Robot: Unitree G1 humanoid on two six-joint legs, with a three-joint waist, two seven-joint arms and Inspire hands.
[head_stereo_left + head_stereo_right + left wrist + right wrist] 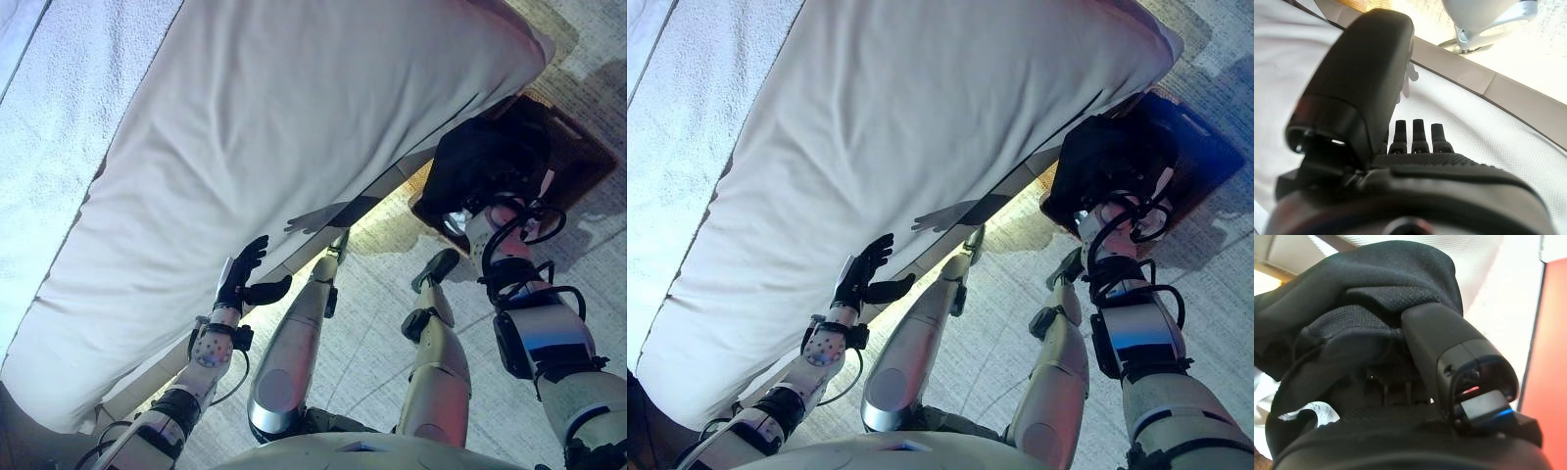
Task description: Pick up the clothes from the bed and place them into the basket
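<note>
My right hand (1104, 217) is shut on a black garment (485, 157), which bunches over the hand above a dark brown basket (578, 162) on the floor by the bed's corner. In the right wrist view the black garment (1371, 298) wraps round my thumb (1449, 347) and fingers. My left hand (247, 279) is open, fingers straight, over the near edge of the white bed (274, 127). In the left wrist view its fingers (1420, 134) stretch over the white sheet (1488, 127).
The bed's grey base edge (294, 257) runs diagonally beside my left hand. A pale carpet (372, 294) covers the floor between bed and basket. A white textured blanket (59, 108) lies on the bed's far left side.
</note>
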